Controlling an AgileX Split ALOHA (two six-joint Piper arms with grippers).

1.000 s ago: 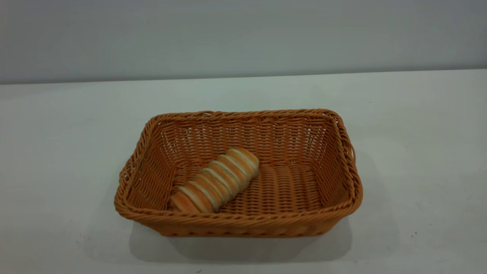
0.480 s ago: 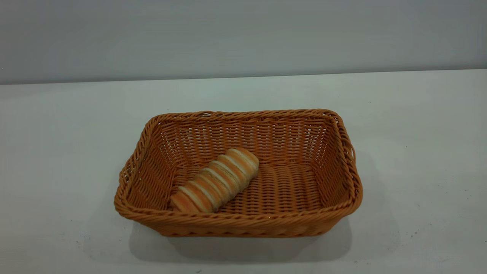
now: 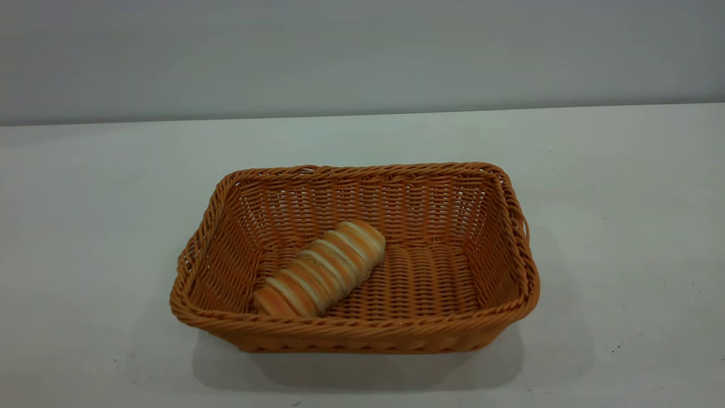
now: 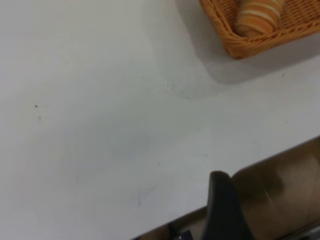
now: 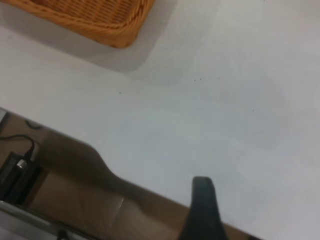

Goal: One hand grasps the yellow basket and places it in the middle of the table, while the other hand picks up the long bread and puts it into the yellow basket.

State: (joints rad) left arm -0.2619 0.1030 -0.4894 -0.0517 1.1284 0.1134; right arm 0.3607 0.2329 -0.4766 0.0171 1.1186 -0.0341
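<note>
Long bread (image 3: 320, 268) inside yellow basket (image 3: 351, 331); pincers withdrawn.

A bare test bench, lab-like: a plain white table (image 3: 623, 226) with faint specks meets a blank grey wall (image 3: 362, 56) along its far edge. Past the near edge, a black cabled device (image 5: 17, 172) (perhaps a power unit) sits below.

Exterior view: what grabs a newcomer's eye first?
The yellow basket, sitting mid-table, with the long bread lying diagonally inside, toward its left half. Around it is only the white table. Neither arm appears in that view; each wrist view shows just one dark finger at the table's edge, away from the basket.
</note>
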